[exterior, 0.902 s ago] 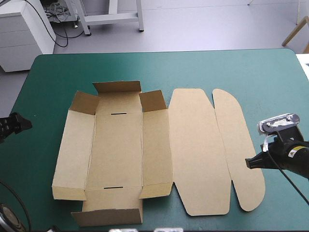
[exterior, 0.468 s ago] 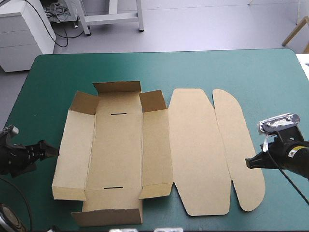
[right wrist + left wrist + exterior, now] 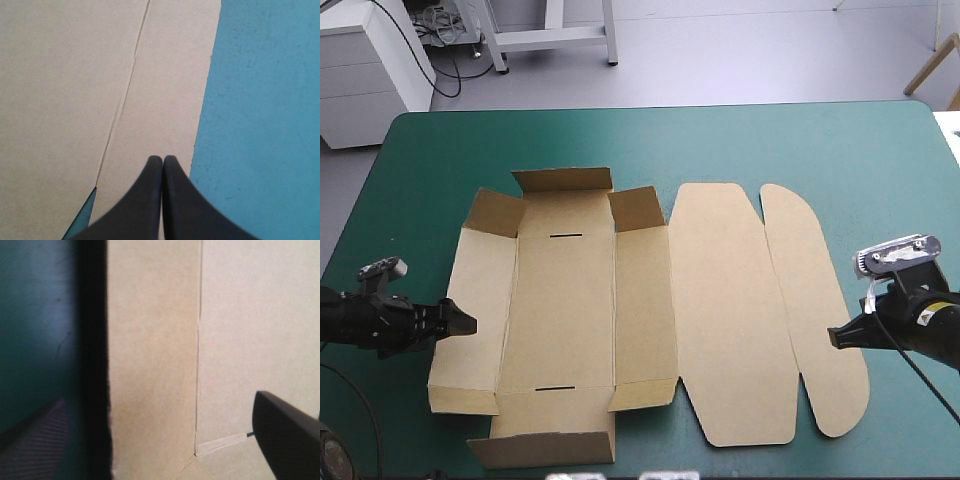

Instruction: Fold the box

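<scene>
At the middle of the table (image 3: 770,140) the box (image 3: 565,300) lies nearly flat, lid spread rightward. The left gripper (image 3: 460,322) stands open and empty at the left wall's outer edge; the right gripper (image 3: 835,338), closed on nothing, sits over the lid flap's edge. Risk: pushing the wall may slide the unheld sheet instead of folding it.

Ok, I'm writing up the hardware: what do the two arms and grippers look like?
Both are black. The left gripper and right gripper each have two broad fingers, curved like fins and tapering to a point. The right arm bears a small pale label.
</scene>
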Controlling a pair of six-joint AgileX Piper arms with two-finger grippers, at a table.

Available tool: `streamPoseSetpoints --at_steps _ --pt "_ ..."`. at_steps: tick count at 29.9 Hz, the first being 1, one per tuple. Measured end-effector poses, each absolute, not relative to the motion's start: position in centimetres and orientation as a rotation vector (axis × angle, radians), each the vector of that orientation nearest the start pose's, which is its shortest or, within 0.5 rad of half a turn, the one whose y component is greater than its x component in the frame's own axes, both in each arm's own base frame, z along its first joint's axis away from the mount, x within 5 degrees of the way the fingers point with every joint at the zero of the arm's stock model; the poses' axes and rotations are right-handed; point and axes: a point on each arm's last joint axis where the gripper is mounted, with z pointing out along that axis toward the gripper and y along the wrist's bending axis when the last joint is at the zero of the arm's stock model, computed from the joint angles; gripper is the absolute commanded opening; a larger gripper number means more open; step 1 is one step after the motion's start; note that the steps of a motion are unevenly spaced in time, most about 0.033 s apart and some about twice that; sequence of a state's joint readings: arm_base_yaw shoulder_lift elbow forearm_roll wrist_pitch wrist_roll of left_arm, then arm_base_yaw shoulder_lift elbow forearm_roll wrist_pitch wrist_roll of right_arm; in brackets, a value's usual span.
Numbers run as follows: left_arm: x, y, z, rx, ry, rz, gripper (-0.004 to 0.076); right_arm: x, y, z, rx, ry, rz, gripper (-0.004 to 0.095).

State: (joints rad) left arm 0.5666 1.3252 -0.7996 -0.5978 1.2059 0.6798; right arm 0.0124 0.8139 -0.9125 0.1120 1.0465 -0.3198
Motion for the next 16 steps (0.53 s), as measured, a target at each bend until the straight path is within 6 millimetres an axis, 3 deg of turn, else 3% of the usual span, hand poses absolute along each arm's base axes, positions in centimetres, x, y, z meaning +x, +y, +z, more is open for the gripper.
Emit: streamPoseSetpoints --at_steps 11,16 --pt "20.4 4.6 24.2 -0.025 2.826 -0.723 0.0700 13.6 1.1 35.4 -0.375 2.393 0.009 -0.0019" --pt "20.0 3.5 23.1 0.007 2.865 -0.762 0.0700 13.6 1.2 35.4 -0.373 2.392 0.022 -0.0019"
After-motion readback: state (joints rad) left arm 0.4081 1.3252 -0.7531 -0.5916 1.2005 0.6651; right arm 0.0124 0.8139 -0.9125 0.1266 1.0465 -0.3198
